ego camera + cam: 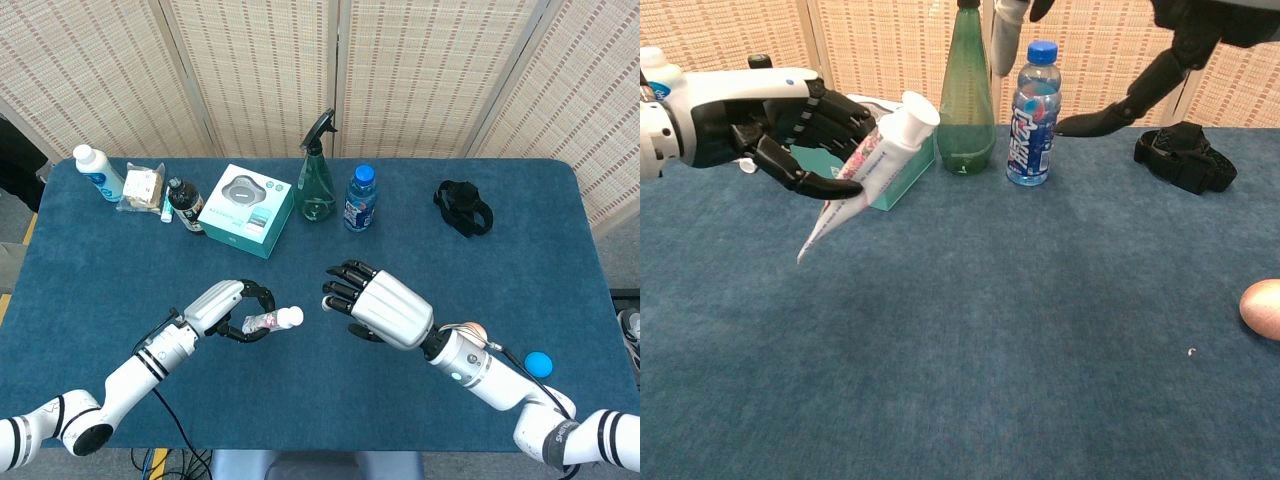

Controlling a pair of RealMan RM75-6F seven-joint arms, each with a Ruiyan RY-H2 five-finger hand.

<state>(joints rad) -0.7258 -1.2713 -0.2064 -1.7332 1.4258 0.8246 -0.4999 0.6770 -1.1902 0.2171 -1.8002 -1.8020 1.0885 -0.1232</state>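
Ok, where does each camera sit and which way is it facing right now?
Head view: high up, looking steeply down on the blue cloth table; shows both arms, the left robot hand holding a white-capped patterned tube, and the right robot hand.
Chest view: low at the table edge, looking down across the table toward the woven screen; shows the left robot hand.
Shared: tube, green spray bottle.

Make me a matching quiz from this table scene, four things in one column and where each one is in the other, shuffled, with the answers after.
Things:
1. white-capped squeeze tube
2. green spray bottle
3. black strap bundle
4. small blue ball

Places:
A. far right part of the blue table, lying alone
B. held in the left hand, above the table
C. near right edge, beside the right arm
D. back row, between the teal box and the blue-capped water bottle

Pairs: 1-B, 2-D, 3-A, 4-C
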